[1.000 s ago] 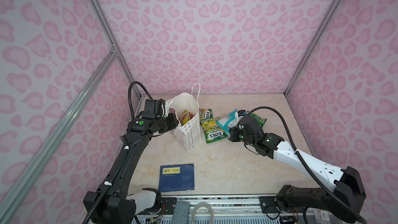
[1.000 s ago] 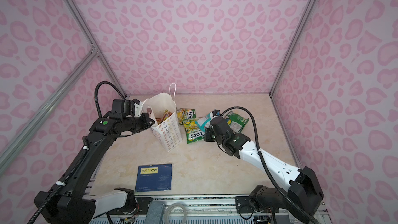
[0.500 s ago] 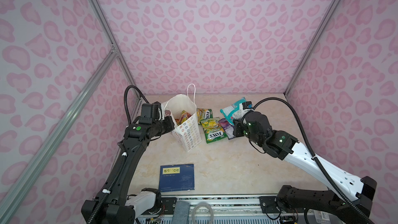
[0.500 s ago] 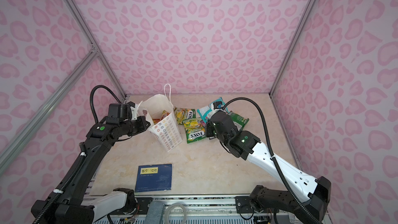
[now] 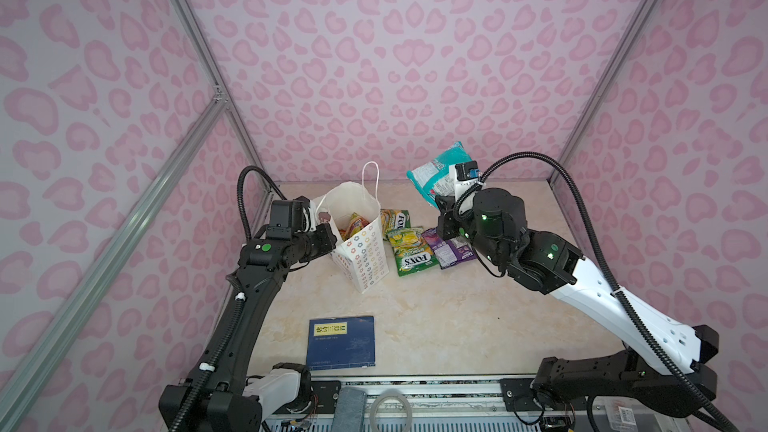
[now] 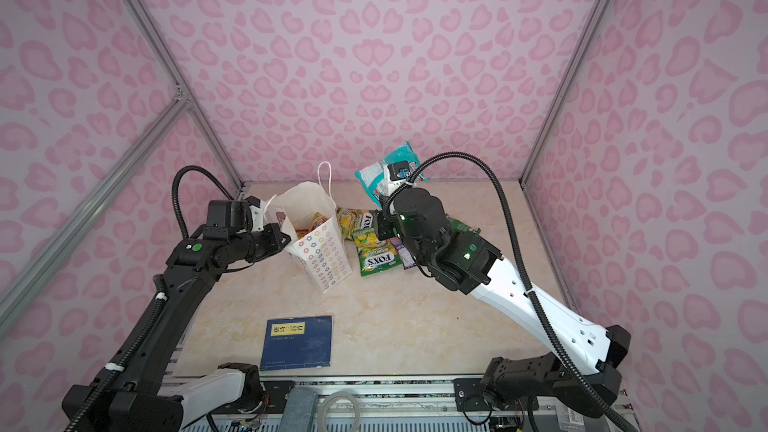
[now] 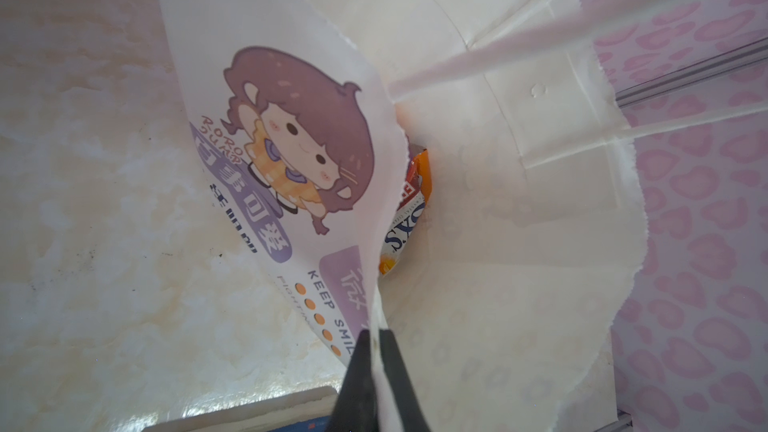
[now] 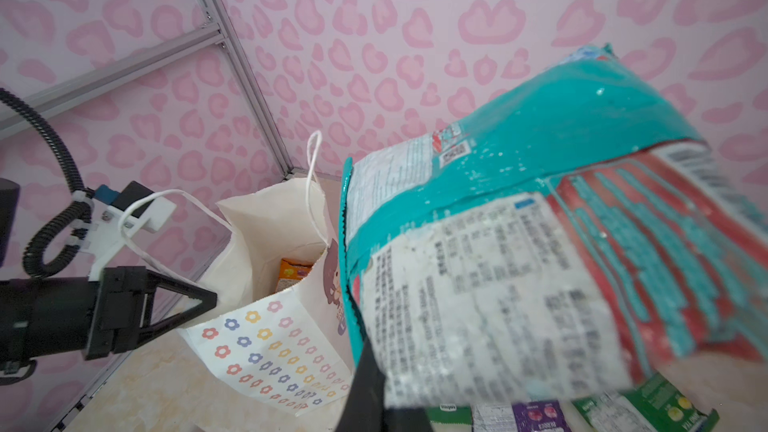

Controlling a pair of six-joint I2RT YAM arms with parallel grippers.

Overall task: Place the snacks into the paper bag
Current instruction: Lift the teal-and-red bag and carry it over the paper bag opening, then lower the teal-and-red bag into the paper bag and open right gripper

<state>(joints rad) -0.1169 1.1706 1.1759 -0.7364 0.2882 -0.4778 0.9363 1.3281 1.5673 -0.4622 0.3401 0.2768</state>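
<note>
Top view: your left gripper [image 5: 331,240] pinches the paper bag [image 5: 365,251] at its rim, arm stretched level, likely to hold the mouth open. Loose snacks [image 5: 413,253] lie just beside it. Left wrist: jaws clamped tight on the paper edge, orange packet [image 7: 409,209] inside. Right wrist: your right gripper [image 8: 374,369] is closed on a teal packet [image 8: 540,222], raised above the table near the bag's mouth, probably ready for the drop.

You're looking into a robot lab booth: pink heart-print panels [image 5: 374,56] on aluminium framing [image 5: 193,35] enclose a marbled surface [image 5: 457,326], with the left arm [image 5: 249,313] and right arm [image 5: 602,305] mounted on a front rail [image 5: 436,384].
</note>
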